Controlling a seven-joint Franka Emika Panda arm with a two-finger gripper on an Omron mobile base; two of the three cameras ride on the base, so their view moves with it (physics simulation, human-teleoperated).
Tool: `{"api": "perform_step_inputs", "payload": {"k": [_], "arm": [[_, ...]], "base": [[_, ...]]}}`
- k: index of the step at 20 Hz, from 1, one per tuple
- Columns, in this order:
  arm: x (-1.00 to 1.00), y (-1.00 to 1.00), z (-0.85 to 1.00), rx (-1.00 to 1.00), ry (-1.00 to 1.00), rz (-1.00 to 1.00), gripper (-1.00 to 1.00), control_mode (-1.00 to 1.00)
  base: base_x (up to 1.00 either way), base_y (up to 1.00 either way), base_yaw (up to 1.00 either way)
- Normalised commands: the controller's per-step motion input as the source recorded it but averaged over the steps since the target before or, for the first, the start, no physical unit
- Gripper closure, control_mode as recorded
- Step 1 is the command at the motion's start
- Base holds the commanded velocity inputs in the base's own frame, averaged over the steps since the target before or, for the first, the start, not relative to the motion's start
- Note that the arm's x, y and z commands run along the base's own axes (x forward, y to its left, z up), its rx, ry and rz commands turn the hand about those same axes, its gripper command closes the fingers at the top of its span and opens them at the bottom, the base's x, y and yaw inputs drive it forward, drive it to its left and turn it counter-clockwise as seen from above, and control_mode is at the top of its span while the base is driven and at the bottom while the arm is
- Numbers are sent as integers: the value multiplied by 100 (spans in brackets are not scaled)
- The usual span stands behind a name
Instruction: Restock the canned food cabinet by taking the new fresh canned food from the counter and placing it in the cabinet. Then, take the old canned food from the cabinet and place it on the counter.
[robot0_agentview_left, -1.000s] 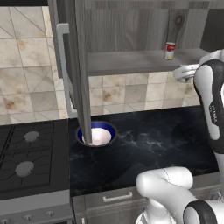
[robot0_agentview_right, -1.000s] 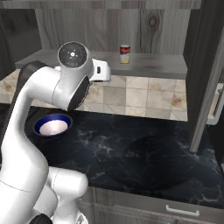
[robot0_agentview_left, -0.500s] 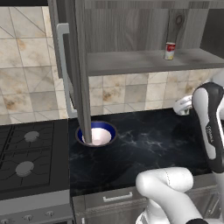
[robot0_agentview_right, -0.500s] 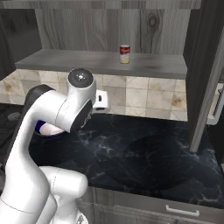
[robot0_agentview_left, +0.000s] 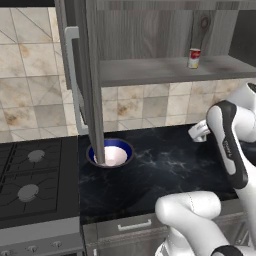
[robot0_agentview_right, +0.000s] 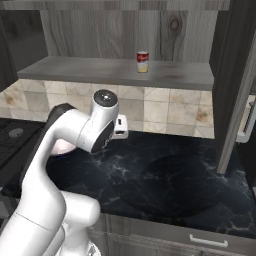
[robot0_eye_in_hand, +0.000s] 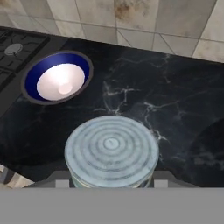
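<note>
1. left base view: you see the red-and-white can (robot0_agentview_left: 194, 58) upright on the cabinet (robot0_agentview_left: 165, 70) shelf, door open with its bar handle (robot0_agentview_left: 75, 85). the gripper (robot0_agentview_left: 198, 132) hangs over the counter (robot0_agentview_left: 165, 165) near the tiles. a blue bowl (robot0_agentview_left: 111, 154) sits by the stovetop (robot0_agentview_left: 35, 175).
2. right base view: same can (robot0_agentview_right: 142, 61) on the shelf; gripper (robot0_agentview_right: 120, 127) mostly hidden behind the arm, above the counter (robot0_agentview_right: 170, 175).
3. hand view: the silvery-topped old can (robot0_eye_in_hand: 111, 151) sits clamped at the fingers, above the counter (robot0_eye_in_hand: 175, 109); bowl (robot0_eye_in_hand: 58, 81) well apart from it.
</note>
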Motion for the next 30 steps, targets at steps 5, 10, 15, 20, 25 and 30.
{"api": "perform_step_inputs", "payload": {"k": [5,10,15,20,25,30], "arm": [[51,0,-32,0,1,11,100,-100],[54,0,-41,2,-1,12,100,-100],[54,3,-47,1,0,13,100,-100],[40,4,-52,0,0,14,100,-100],[33,1,-47,4,0,12,100,-100],[19,6,-53,6,0,13,100,-100]], "base": [[0,0,0],[0,0,0],[0,0,0],[0,0,0],[0,0,0],[0,0,0]]}}
